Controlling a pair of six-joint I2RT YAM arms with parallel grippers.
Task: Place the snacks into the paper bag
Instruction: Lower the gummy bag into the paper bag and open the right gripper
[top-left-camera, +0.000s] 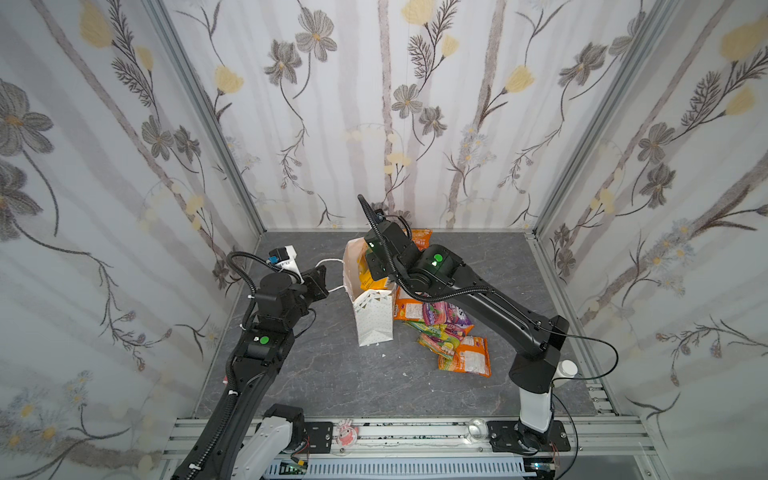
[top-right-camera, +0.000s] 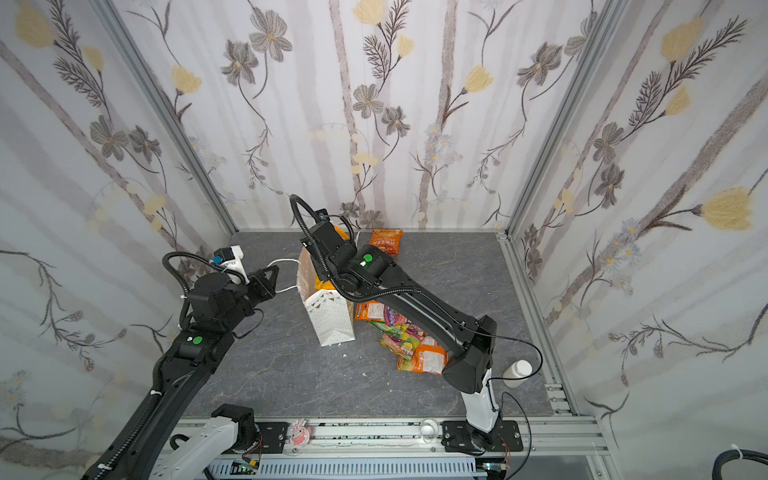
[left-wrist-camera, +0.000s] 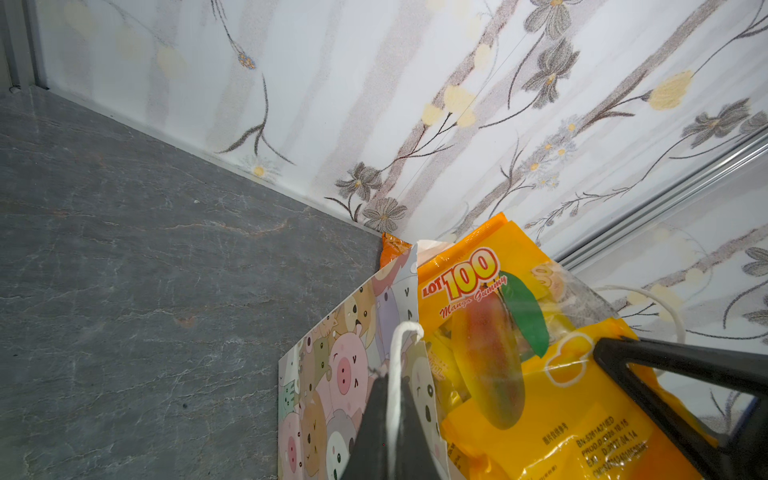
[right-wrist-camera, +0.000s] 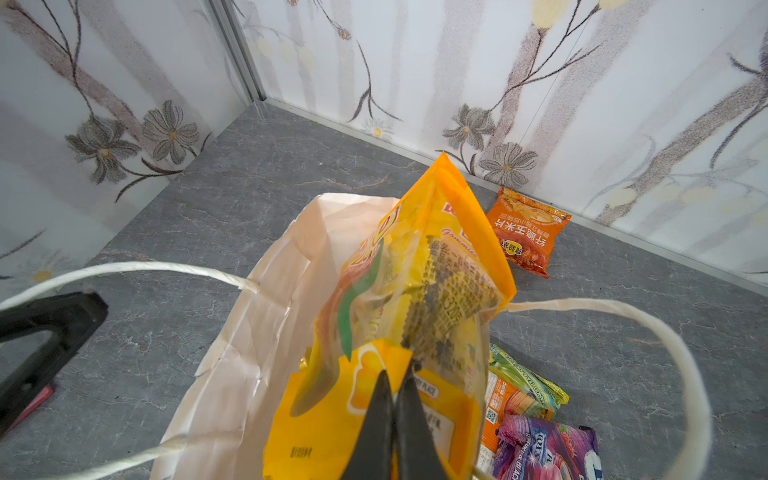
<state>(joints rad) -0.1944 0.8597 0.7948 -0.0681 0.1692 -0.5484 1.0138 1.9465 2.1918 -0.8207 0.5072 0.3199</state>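
The white paper bag (top-left-camera: 372, 320) stands upright mid-table, its cartoon-animal side (left-wrist-camera: 332, 374) showing in the left wrist view. My left gripper (left-wrist-camera: 392, 378) is shut on one white cord handle (left-wrist-camera: 399, 345), on the bag's left side (top-right-camera: 274, 278). My right gripper (right-wrist-camera: 397, 374) is shut on a yellow-orange mango gummy packet (right-wrist-camera: 415, 291), which stands partly inside the open bag mouth (right-wrist-camera: 257, 353). Several snacks lie in a pile (top-left-camera: 444, 328) right of the bag: orange (top-left-camera: 469, 357), green-yellow (right-wrist-camera: 523, 378) and purple-pink (right-wrist-camera: 544, 449). One orange packet (top-right-camera: 386, 241) lies by the back wall.
Flowered walls close in the grey table on three sides. A white bottle (top-left-camera: 567, 368) stands by the right arm's base. A small flat red-pink object (top-left-camera: 347, 432) and a clear round piece (top-left-camera: 476, 428) sit on the front rail.
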